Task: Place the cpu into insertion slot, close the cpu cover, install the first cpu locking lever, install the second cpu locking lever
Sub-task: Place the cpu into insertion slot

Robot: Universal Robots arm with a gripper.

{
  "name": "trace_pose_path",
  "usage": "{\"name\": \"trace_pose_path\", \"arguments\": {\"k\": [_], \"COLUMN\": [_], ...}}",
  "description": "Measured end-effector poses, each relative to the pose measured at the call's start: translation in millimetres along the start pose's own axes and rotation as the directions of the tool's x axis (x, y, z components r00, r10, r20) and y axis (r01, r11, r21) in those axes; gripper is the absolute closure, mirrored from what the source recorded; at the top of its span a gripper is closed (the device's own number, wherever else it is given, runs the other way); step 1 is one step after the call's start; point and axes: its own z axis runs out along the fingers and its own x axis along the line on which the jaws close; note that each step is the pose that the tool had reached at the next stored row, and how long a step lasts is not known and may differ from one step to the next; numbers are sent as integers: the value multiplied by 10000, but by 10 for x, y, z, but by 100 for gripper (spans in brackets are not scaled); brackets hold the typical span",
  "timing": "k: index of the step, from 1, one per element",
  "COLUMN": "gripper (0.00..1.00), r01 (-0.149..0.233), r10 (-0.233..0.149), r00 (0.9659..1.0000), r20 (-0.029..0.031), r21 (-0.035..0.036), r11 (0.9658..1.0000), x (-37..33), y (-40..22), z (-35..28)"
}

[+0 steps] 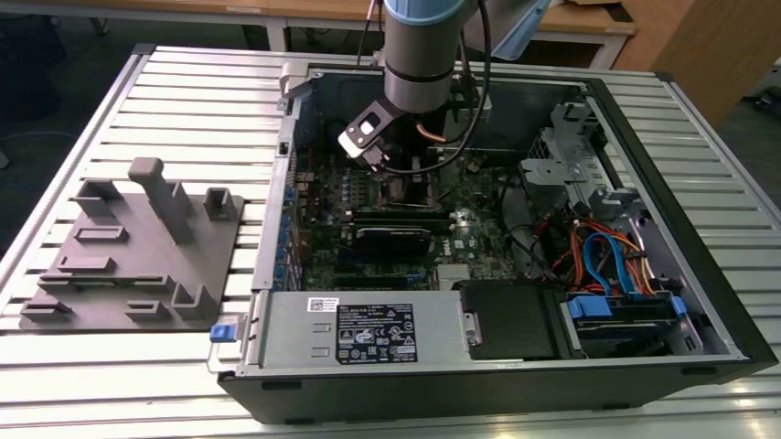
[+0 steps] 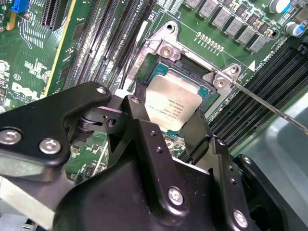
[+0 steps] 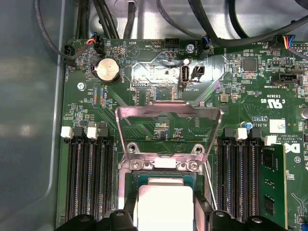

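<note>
Exterior view: my gripper point(image 1: 390, 172) is down inside the open computer case point(image 1: 488, 393), which lies on the slatted table point(image 1: 196, 101). A grey moulded fixture point(image 1: 134, 256) sits well apart on the exterior view's left. Loose cables point(image 1: 598, 256) bunch at the case's far side, away from my wrist.

Second wrist view: my fingers point(image 2: 139, 125) pinch the cpu point(image 2: 174, 107) by two opposite edges, directly over the insertion slot point(image 2: 166, 50). Seated or hovering, I cannot tell. A thin locking lever point(image 2: 269, 105) juts out beside the slot. Risk, as I judge it: any tilt or offset at release would land the chip off its keys and damage the contacts.

First wrist view: the cpu cover point(image 3: 168, 113) stands raised just past the slot (the board shows through its window). Memory slots point(image 3: 89, 178) flank both sides, and a coin cell point(image 3: 107, 71) lies beyond. A jolt could drop the cover onto my fingers. The lever sits near my path out.
</note>
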Motion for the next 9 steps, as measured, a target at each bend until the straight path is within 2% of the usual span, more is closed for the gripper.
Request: {"name": "trace_pose_path", "arguments": {"k": [3, 4, 6, 7, 9], "gripper": [45, 39, 39, 33, 33], "r01": [0, 0, 0, 0, 0], "r10": [0, 0, 0, 0, 0], "r00": [10000, 10000, 10000, 10000, 10000], "r20": [-7, -5, -3, -2, 1], "r21": [-4, -3, -2, -1, 0], "r11": [10000, 10000, 10000, 10000, 10000], "x": [1, 1, 0, 0, 2], "y": [1, 0, 0, 0, 0], "z": [3, 2, 2, 1, 1]}}
